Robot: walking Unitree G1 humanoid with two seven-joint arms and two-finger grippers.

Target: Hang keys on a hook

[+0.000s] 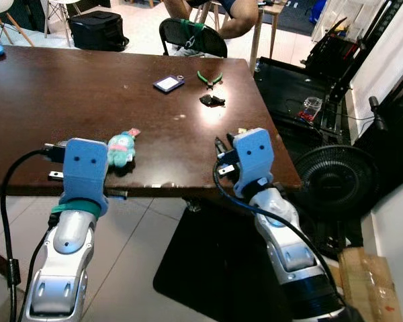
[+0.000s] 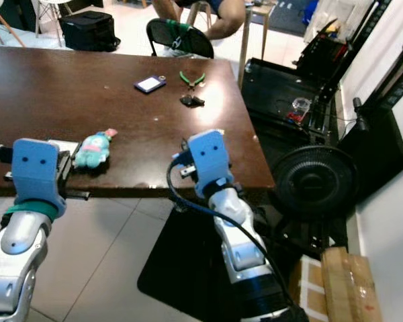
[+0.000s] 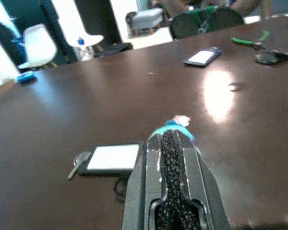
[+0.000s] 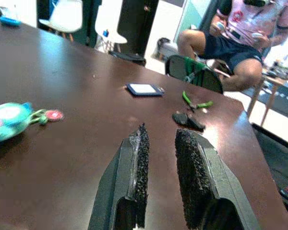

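At the table's near edge (image 1: pixel 154 182), the left gripper (image 3: pixel 172 143), fingers pressed together, points toward the teal plush keychain (image 1: pixel 121 149) at its twelve o'clock; the right gripper (image 4: pixel 163 158), fingers apart, holds nothing, and is moving.

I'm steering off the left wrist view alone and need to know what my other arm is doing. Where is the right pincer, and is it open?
Observer: The right pincer is open with nothing between its fingers, held over the near right part of the table.
Operator: What's the teal thing peeking out behind my left fingers?
Observer: A small teal plush toy, lying on the table just beyond the shut left pincer.
Operator: Anything on the floor to my right?
Observer: A black fan stands past the table's right edge.
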